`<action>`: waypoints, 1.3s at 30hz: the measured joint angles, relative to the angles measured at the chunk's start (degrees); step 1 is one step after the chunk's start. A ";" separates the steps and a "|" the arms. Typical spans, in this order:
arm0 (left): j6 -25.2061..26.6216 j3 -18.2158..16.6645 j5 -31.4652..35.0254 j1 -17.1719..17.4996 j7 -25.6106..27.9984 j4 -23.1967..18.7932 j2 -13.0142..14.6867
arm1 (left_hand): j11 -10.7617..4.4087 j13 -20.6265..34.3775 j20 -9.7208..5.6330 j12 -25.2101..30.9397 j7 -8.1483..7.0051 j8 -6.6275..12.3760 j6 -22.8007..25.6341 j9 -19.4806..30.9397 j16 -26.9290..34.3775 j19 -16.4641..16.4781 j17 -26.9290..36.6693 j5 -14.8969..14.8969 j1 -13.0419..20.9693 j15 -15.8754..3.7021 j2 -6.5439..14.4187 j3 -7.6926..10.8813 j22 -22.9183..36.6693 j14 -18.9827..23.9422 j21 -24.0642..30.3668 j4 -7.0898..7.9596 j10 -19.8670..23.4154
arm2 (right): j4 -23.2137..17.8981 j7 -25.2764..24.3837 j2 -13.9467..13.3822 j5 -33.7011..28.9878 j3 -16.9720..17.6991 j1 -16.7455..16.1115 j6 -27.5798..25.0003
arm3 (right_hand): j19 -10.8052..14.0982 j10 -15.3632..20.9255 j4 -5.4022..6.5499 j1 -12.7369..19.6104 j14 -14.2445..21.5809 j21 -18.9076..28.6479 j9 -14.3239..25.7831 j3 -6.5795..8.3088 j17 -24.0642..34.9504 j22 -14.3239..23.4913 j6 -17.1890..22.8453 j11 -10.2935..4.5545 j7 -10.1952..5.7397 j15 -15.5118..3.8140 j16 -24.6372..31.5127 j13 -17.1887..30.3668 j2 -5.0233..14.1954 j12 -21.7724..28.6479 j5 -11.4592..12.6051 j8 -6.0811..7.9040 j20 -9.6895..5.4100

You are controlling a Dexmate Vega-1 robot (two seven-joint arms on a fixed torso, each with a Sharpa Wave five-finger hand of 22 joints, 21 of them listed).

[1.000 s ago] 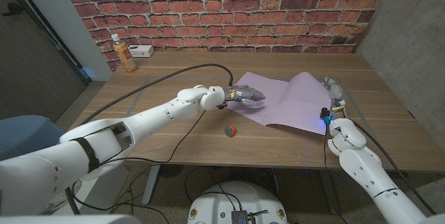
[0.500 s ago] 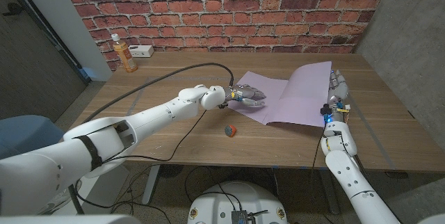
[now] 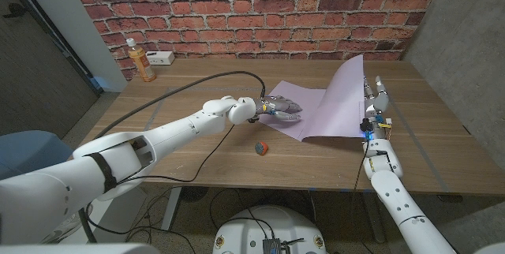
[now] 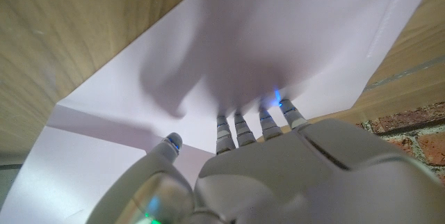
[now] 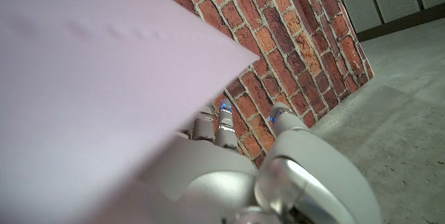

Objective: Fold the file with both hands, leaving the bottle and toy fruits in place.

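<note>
Both arms are smooth, round and white (with a black band on the left one). The left hand point(image 3: 280, 110) and right hand point(image 3: 375, 96) are silvery grey. Tiny blue lights glow on them.

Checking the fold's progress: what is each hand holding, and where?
Right hand lifts the file's right flap by its outer edge; left hand presses the left half.

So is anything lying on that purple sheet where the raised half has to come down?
Only the left hand, which rests on the flat half of the pale purple paper file. The right hand holds the other flap upright. The small red toy fruit sits on the wood, off the sheet.
</note>
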 measured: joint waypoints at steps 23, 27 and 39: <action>0.46 -0.20 0.27 0.58 -0.04 -1.54 0.68 | -0.31 -0.04 -0.03 0.00 -0.36 0.07 -0.37 -0.02 0.00 0.40 0.00 0.23 0.00 0.00 0.00 0.00 0.10 0.00 0.02 0.00 -0.31 | 7.58 20.35 -2.04 3.24 -2.44 6.78 -7.31 | -15.25 10.27 -1.46 -2.00 -4.24 -2.42 -0.09 1.00 -0.62 -0.01 10.24 -7.75 -3.23 -3.68 -1.12 -0.16 1.00 0.00 0.24 0.22 -1.48; 0.45 -0.23 0.27 0.58 -0.04 -1.46 0.69 | -0.31 -0.05 -0.02 0.00 -0.40 0.07 -0.42 -0.02 0.00 0.40 0.00 0.23 0.00 0.00 0.00 0.00 0.10 0.00 0.01 0.00 -0.31 | 7.96 20.72 -1.17 2.39 -2.22 6.94 -5.59 | -14.74 11.51 -1.68 -2.00 -2.93 -1.29 0.00 1.68 -0.82 -0.01 10.83 -7.31 -2.84 -5.27 -1.00 -0.16 1.00 -0.33 0.24 0.22 -3.11; -0.24 -0.23 0.27 0.23 0.11 -0.59 0.43 | -0.32 -0.04 -0.01 0.01 -0.40 0.07 -0.42 0.03 0.00 0.39 0.00 0.22 0.00 0.00 0.00 0.00 0.09 0.00 0.01 0.00 -0.73 | 0.91 7.32 -6.63 -12.92 -4.08 3.49 -0.31 | -10.71 12.60 -3.41 -0.69 0.18 -0.27 0.03 4.78 -0.90 -0.01 14.66 -3.11 0.92 -2.04 -0.44 -0.16 3.52 -1.35 0.65 -0.03 -3.82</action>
